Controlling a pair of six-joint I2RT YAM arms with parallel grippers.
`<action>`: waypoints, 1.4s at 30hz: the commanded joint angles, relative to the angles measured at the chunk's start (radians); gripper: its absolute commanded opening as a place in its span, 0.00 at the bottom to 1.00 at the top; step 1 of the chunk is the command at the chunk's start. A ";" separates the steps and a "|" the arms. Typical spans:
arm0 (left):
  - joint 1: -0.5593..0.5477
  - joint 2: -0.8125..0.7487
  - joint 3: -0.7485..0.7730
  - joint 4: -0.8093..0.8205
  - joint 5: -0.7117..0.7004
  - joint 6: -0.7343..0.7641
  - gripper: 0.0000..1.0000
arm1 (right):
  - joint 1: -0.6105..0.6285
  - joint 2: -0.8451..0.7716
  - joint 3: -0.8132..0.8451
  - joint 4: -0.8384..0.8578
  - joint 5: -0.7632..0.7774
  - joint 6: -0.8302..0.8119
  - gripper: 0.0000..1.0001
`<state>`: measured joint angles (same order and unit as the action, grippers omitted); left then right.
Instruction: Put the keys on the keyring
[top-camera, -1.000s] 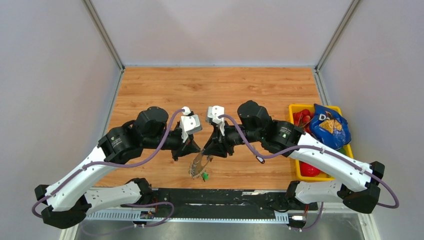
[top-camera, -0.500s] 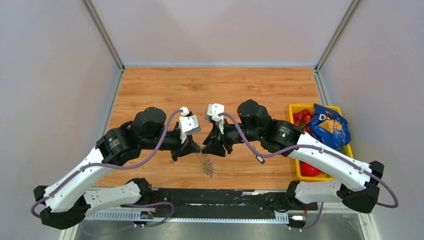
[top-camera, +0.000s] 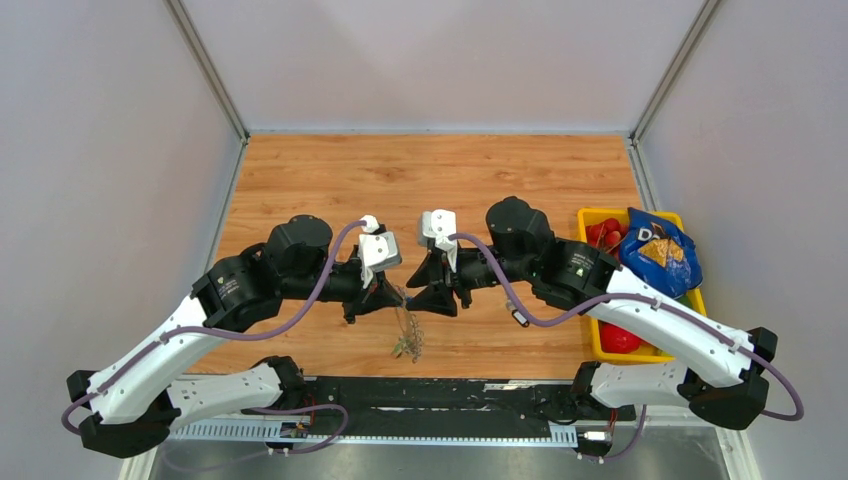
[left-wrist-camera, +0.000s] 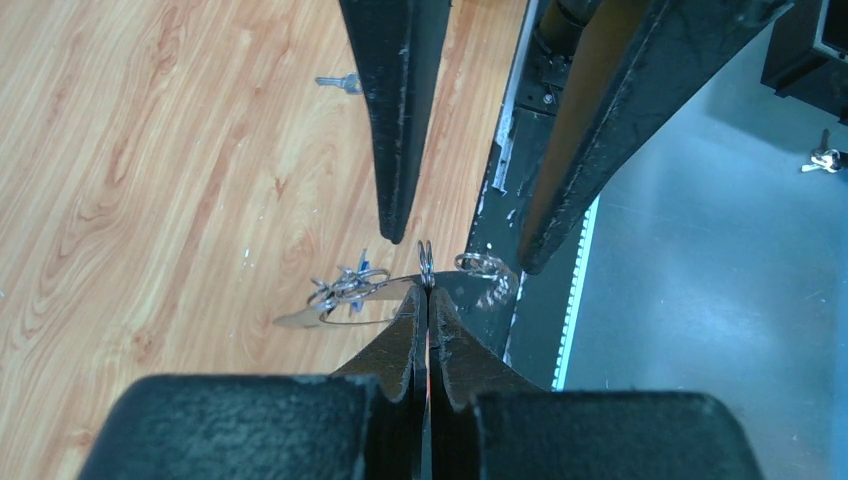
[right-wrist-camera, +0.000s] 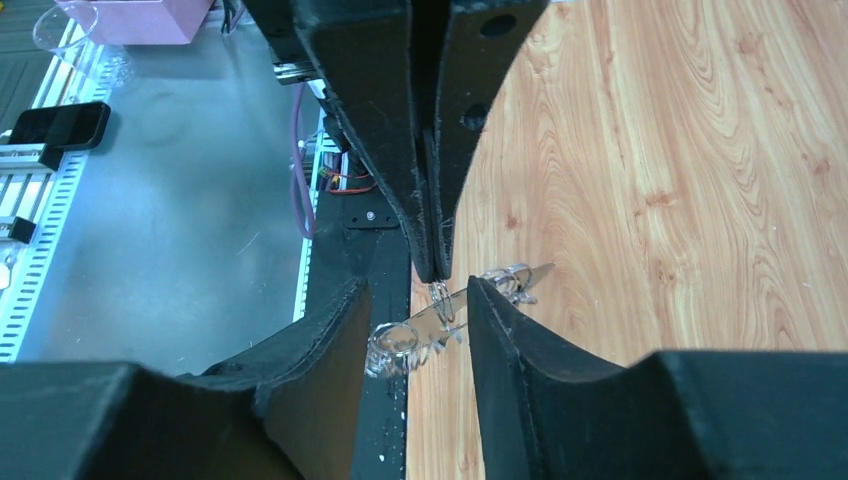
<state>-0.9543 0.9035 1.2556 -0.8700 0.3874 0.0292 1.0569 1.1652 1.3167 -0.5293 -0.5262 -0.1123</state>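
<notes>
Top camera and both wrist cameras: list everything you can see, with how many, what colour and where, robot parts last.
keyring: one, silver, hanging from the left gripper above the table's near edge
small metal pieces: a cluster, silver with some blue, on the keyring; number unclear
loose key: one, silver, lying on the table apart from the ring
bin: one, yellow, table's right edge
chip bag: one, blue, in the bin
red items: several, in the bin beside the bag
table: one, light wood
left gripper: one, black, shut on the keyring
right gripper: one, black, open, fingers either side of the keyring
</notes>
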 joint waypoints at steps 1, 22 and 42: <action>-0.006 -0.020 0.021 0.064 0.024 0.015 0.00 | 0.002 0.015 0.053 -0.008 -0.061 -0.064 0.43; -0.012 -0.029 0.025 0.061 0.028 0.026 0.00 | 0.003 0.031 0.039 -0.023 -0.062 -0.084 0.23; -0.016 -0.111 -0.026 0.168 0.066 0.032 0.27 | 0.015 -0.040 -0.018 0.106 -0.043 0.010 0.00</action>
<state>-0.9627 0.8722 1.2491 -0.8524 0.4149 0.0452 1.0630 1.2049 1.3212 -0.5476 -0.5831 -0.1650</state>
